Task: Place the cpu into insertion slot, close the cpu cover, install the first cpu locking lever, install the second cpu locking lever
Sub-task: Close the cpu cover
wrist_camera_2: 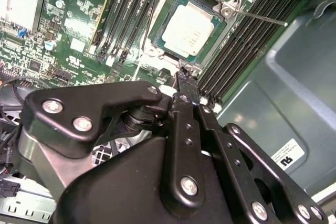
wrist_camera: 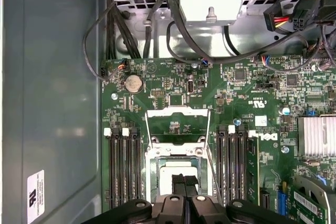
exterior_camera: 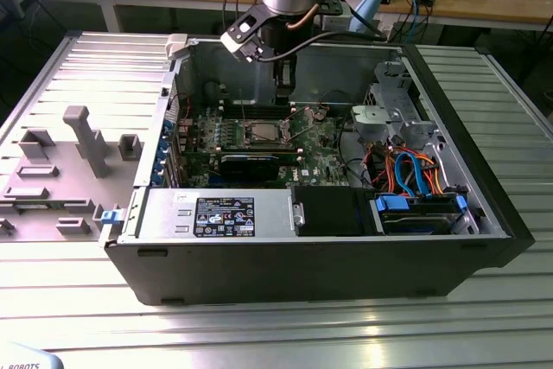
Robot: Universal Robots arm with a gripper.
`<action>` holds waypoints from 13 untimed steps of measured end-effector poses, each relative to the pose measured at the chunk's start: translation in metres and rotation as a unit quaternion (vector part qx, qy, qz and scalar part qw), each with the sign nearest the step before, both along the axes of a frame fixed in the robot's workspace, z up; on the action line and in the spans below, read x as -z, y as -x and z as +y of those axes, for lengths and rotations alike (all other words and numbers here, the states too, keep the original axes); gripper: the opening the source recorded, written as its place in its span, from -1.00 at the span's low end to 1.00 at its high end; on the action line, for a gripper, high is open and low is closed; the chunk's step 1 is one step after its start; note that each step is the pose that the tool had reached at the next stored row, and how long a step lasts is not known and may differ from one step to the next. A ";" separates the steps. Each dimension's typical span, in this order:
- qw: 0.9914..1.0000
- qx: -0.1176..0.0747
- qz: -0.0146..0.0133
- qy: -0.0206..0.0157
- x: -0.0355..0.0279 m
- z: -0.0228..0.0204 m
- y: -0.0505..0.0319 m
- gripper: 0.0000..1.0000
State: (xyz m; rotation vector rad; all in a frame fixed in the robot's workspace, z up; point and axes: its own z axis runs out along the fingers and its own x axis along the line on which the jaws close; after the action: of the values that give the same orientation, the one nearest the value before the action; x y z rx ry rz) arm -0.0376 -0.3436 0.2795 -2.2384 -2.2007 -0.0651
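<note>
The cpu point(wrist_camera_2: 188, 26), a dull silver square, lies flat in the insertion slot point(wrist_camera: 151, 162) on the green motherboard; the exterior view shows that slot point(exterior_camera: 263, 133) mid-board. The cpu cover point(wrist_camera: 177, 112), a thin metal frame with a window, is swung open away from the slot, and green board shows through it. A thin wire lever point(wrist_camera_2: 261, 19) sticks out beside the slot, unlatched. My gripper point(wrist_camera_2: 182, 77) hovers just above the slot's edge, its black fingers pressed together with nothing between them. In the first wrist view the gripper point(wrist_camera: 185, 182) overlaps the cpu point(wrist_camera: 169, 174).
Black memory slots point(wrist_camera: 123, 166) run along both sides of the socket. A finned heatsink point(wrist_camera: 316, 136), cables point(wrist_camera: 173, 24) and a drive cage point(exterior_camera: 393, 114) crowd the case. The case walls point(exterior_camera: 302, 265) enclose the board. A grey fixture tray point(exterior_camera: 69, 162) lies at the exterior view's left.
</note>
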 end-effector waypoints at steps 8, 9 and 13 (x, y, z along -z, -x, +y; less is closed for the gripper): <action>1.000 0.000 0.000 0.000 0.0000 0.0000 -0.0015 -0.79; 1.000 0.000 0.000 0.000 0.0000 0.0000 -0.0016 -0.79; 1.000 0.000 0.000 0.000 0.0000 0.0000 -0.0029 -0.79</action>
State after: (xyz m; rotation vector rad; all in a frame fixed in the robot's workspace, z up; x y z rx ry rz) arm -0.0347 -0.3436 0.2795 -2.2384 -2.2007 -0.0652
